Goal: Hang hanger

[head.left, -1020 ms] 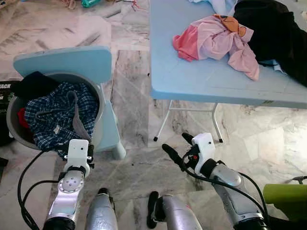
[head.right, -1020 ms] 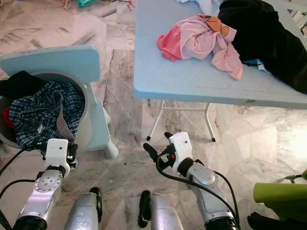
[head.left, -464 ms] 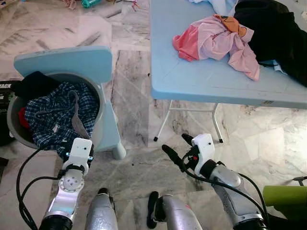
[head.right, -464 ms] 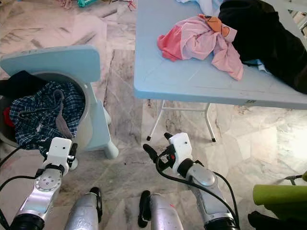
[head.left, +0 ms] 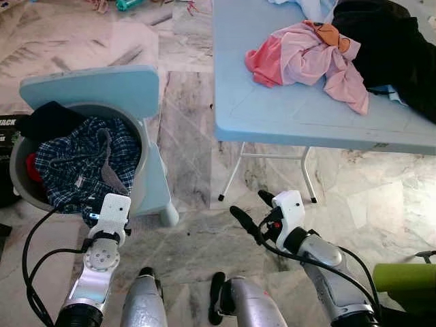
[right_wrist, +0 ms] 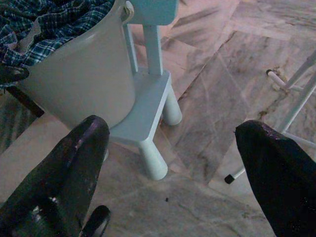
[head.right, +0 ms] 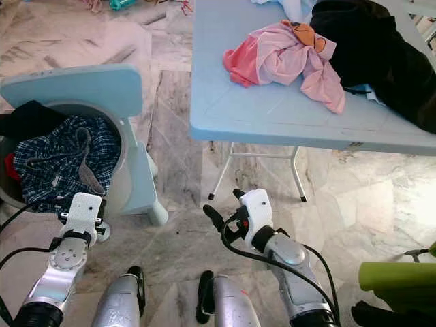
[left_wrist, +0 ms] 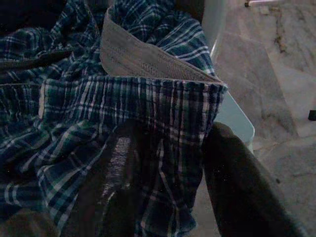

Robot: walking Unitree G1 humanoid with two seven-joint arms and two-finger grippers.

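Reaching with my left gripper [left_wrist: 165, 182], fingers apparently spread astride the plaid shirt [head.left: 75, 167] hem, I risk snagging cloth; my right gripper [right_wrist: 173, 163] hangs open.

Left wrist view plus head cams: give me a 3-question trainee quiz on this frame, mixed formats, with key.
1. True or false: the left gripper has its fingers spread around the plaid shirt at the bucket rim.
2. The pink garment lies on: A) floor B) blue table C) small blue chair
3. Fill in: the right gripper hangs open over the ____ floor.

Key: 1 true; 2 B; 3 marble
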